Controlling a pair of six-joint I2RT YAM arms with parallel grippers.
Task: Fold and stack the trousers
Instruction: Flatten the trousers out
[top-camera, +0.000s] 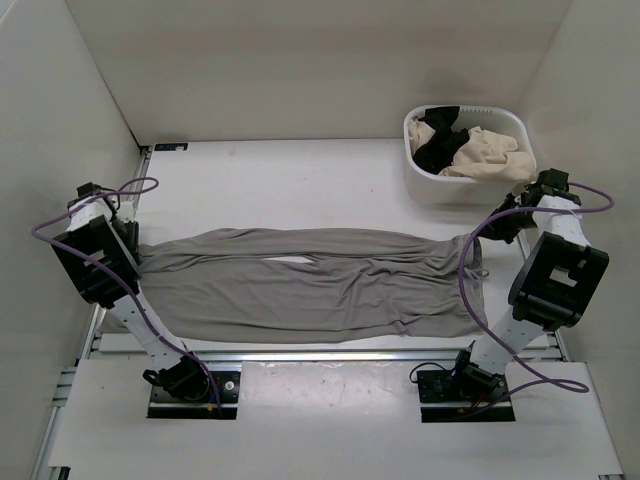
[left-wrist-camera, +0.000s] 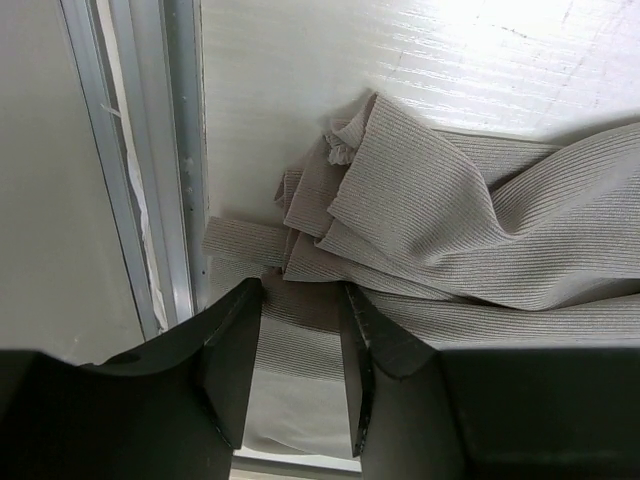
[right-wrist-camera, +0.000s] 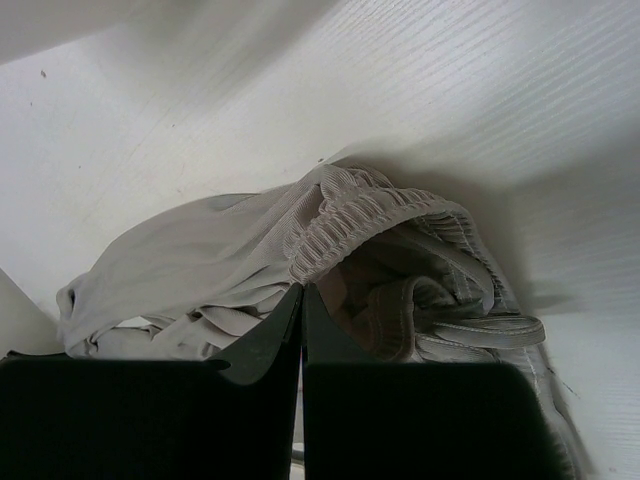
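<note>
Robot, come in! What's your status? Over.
Left gripper open over a cuff. Right gripper shut on waistband. Trousers spread out, unfolded. Basket far right, clear.

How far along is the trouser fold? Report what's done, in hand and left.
Done: the trousers lie spread flat across the table, legs side by side. In hand: the right gripper is shut at the waistband, apparently pinching it; the left gripper is open over the cuffs. Left: no fold is made yet, and nothing is stacked.
</note>
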